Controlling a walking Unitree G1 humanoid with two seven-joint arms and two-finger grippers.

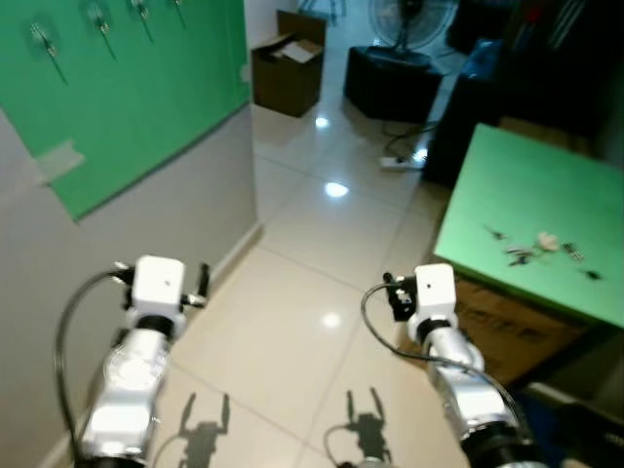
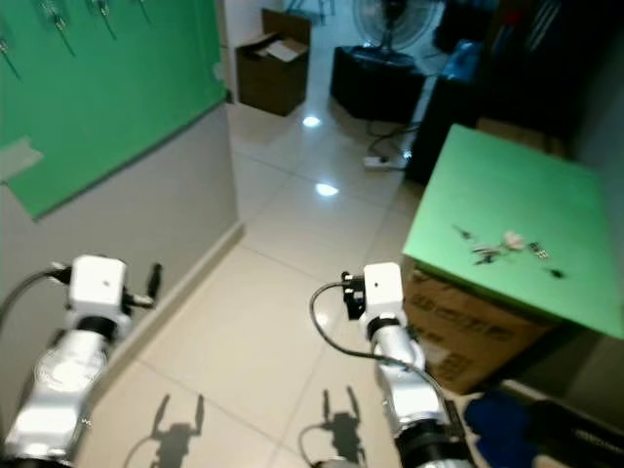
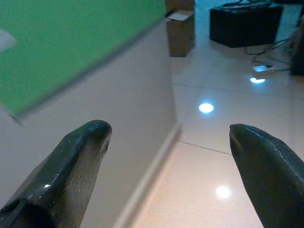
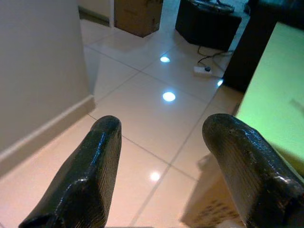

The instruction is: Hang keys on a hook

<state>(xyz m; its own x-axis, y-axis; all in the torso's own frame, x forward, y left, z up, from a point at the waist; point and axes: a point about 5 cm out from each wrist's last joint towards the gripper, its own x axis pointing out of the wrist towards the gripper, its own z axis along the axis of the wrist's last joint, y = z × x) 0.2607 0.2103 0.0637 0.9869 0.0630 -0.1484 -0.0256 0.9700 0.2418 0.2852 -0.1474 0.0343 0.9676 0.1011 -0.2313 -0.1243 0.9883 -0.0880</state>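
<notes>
The keys [image 1: 534, 250] lie scattered on the green bench [image 1: 526, 185] at the robot's right, a small cluster with a pale tag or fob among them and a few loose bits just beside it. At this range we cannot count them or make out a ring. The hooks [image 1: 44, 41] stand in a row on the green board [image 1: 146, 88] on the wall at the left, well apart from the bench.

Both arms are held forward over the tiled floor. The left tool [image 3: 171, 156] has its fingers spread wide with nothing between them. The right tool [image 4: 166, 166] is likewise wide open and holds nothing.

We judge the keys light, hard and flat, likely to slide on the smooth bench top and to dangle and swing once lifted. The tag, or a ring if there is one, looks the better hold, leaving a loop free for the hook.

An open cardboard box [image 1: 290, 68] stands on the floor beyond the wall; its contents cannot be made out. A second carton [image 1: 507, 327] sits under the bench.
</notes>
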